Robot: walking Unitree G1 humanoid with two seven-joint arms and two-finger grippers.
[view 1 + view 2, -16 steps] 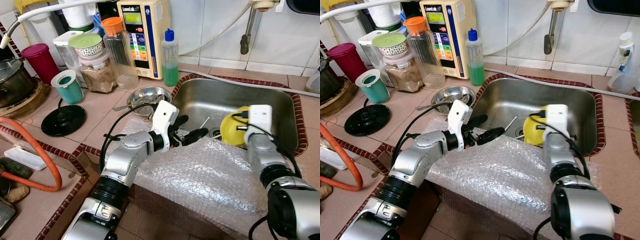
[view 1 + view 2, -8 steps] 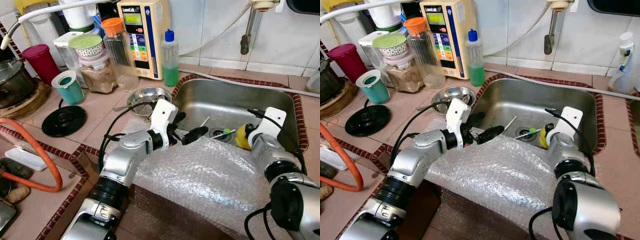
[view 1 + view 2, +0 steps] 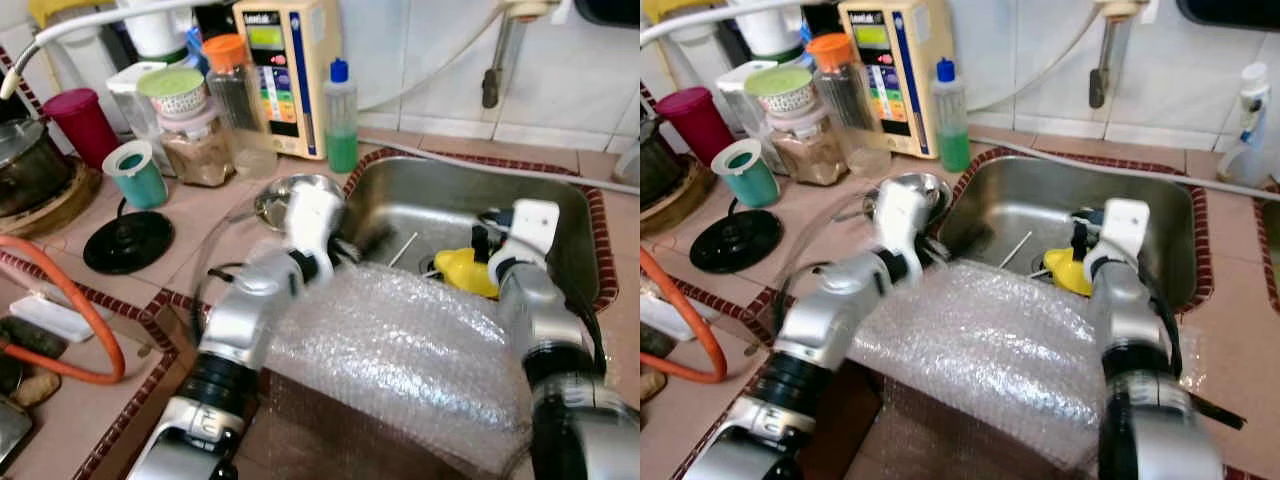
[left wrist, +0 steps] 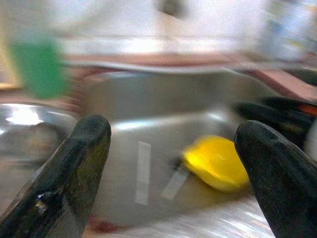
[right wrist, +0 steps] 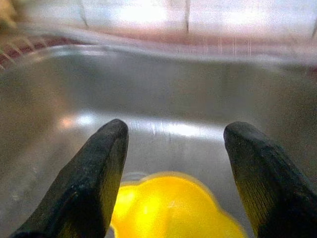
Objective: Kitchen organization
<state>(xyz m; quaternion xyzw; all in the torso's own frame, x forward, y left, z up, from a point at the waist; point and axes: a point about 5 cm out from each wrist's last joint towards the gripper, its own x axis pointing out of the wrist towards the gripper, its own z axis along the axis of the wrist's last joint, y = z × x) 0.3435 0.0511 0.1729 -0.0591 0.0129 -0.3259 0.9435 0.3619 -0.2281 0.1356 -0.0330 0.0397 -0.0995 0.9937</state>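
Right gripper (image 5: 171,163) spread wide, nothing between its fingers, hanging over the sink (image 3: 560,205) with the yellow object (image 3: 465,270) just below and slightly ahead, lying on the sink floor near the drain. Left gripper (image 4: 171,163) also spread, at the sink's left edge above the bubble wrap (image 3: 400,350), yellow object well off to its right. Right arm clearly nearer. Object's long axis unclear, blurred.

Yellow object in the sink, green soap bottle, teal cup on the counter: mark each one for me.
yellow object (image 3: 465,270): left eye view, on its top surface, in the sink.
green soap bottle (image 3: 341,150): left eye view, on the green lower body.
teal cup (image 3: 139,182): left eye view, on its side wall.
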